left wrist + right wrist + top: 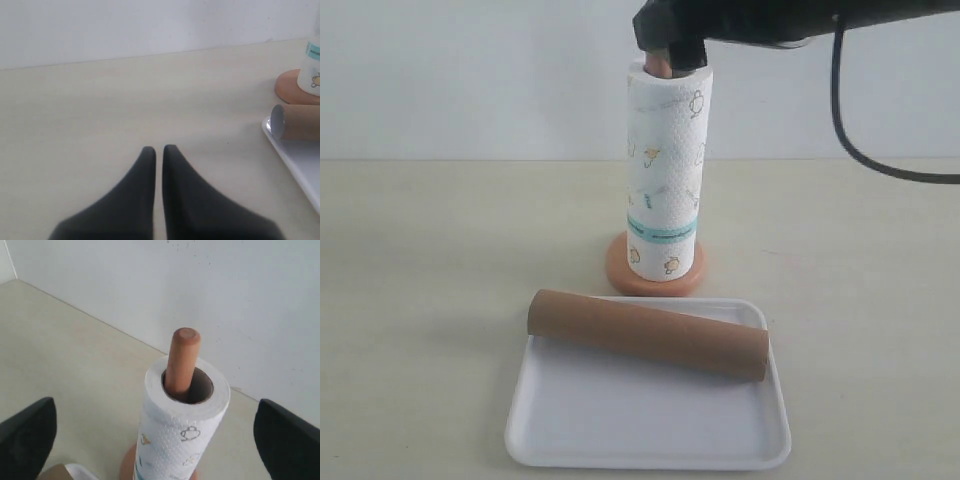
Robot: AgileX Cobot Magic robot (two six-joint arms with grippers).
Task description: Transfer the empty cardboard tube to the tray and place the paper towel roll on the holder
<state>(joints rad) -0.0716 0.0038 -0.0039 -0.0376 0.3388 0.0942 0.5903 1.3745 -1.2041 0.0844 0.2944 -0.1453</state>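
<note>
The paper towel roll stands upright, threaded over the holder's rod, and rests on the holder's round orange-tan base. The brown cardboard tube lies across the far part of the white tray. My right gripper hangs just above the roll's top. In the right wrist view my right gripper is open wide, its fingers well clear on either side of the roll and rod tip. My left gripper is shut on nothing over bare table.
The left wrist view shows the tube's open end on the tray's rim, with the holder base behind it. A black cable hangs from the right arm. A white wall closes off the far side of the table.
</note>
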